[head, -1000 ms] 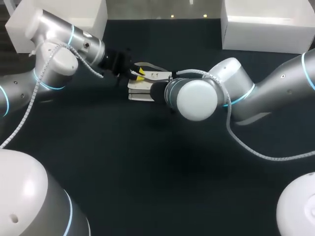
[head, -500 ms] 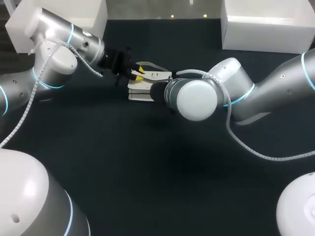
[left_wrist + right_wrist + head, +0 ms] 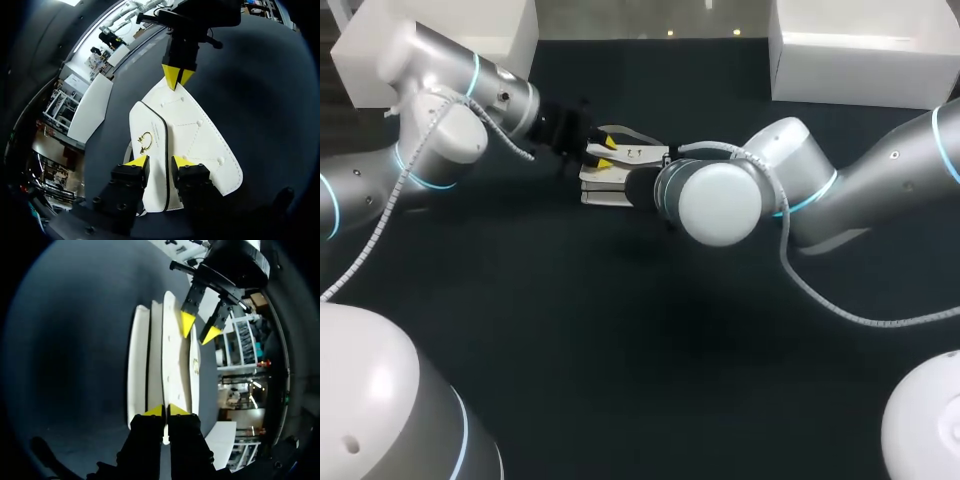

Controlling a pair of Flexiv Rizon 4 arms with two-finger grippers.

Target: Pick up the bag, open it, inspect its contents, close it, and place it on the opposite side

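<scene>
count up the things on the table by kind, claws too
bag: 1
white boxes: 2
claws: 2, left claw and right claw
total: 5

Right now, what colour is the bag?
White bag, with dark piping on its flap and a gold clasp; left wrist view shows it best.

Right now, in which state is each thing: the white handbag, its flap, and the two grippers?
white handbag: pinched at one end, not fully closed.
flap: appears slightly apart from the body.
left gripper: open, one finger on each side of the flap's edge.
right gripper: shut on the white handbag's far edge.
</scene>
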